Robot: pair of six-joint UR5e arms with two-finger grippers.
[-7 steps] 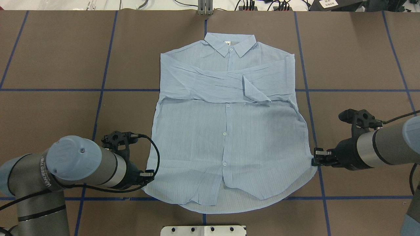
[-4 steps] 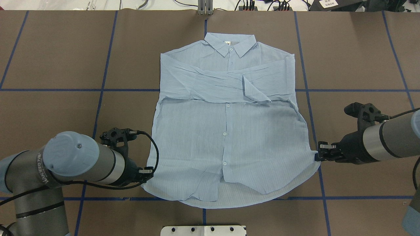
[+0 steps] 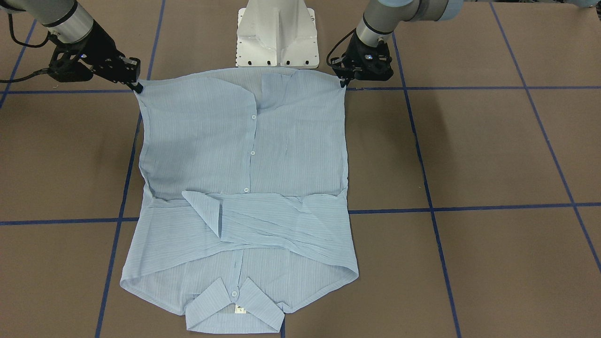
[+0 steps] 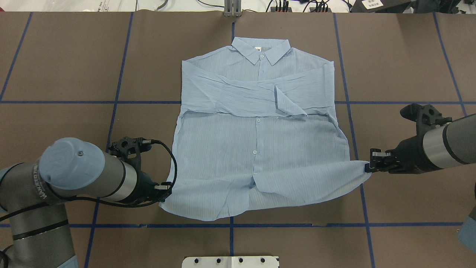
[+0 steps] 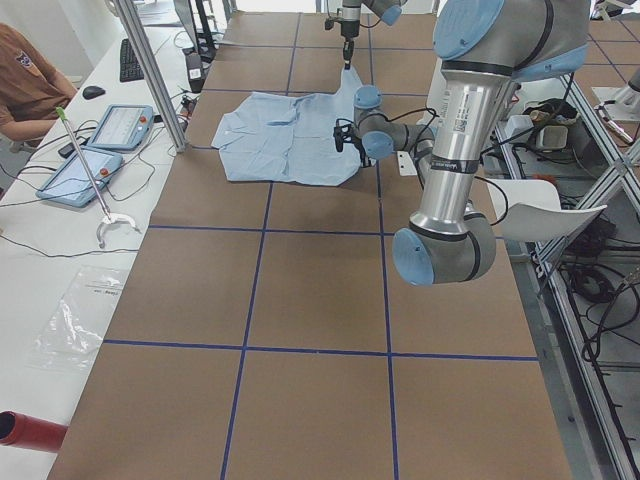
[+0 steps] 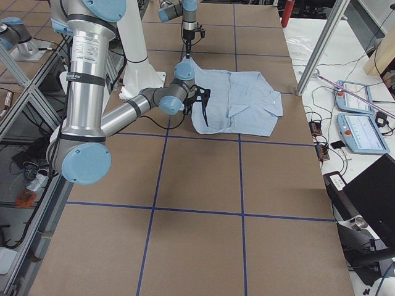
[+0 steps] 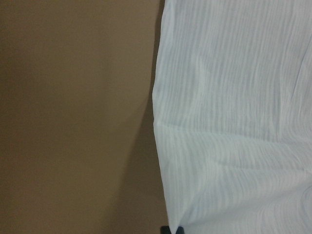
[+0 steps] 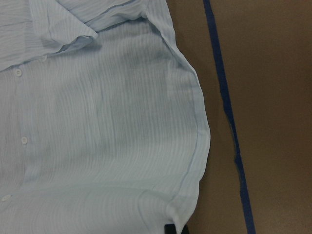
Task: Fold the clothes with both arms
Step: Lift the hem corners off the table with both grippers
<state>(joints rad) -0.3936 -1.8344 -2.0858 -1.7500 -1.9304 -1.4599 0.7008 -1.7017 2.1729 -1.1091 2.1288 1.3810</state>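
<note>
We see the shirt (image 4: 256, 149) flat on the table (image 4: 74, 56), right btw our two grippers. It is front side up.

L gripper (image 4: 165, 188) is closed tight on the shirt's bottom corner on its own side, w/ the thin cloth pinched in it. In the L wrist view the cloth edge runs right down to the fingertips (image 7: 168, 230).

R gripper (image 4: 372, 166) is closed on the other bottom corner the same way. The cloth is pulled out to a point at its tips & is lifted a bit off the table there. In the R wrist view the hem curves down into the fingertips (image 8: 170, 229).

Btw the grippers the bottom edge hangs loose. The two front flaps part a little there, & some of the back's inside shows.

The row of buttons (image 4: 254, 152) runs up the middle, about halfway from one gripper to the other. Farther out from both grippers the sleeves (image 4: 238, 96) lie crossed over the chest. One cuff (image 4: 288, 104) is flipped up, more on the R gripper's side. The collar (image 4: 260, 50) is at the far end, well away from both grippers.

A blue line (image 4: 119, 225) on the table runs just behind the grippers, on the robot's side. The white base (image 3: 277, 33) stands behind them too, about in the middle.
</note>
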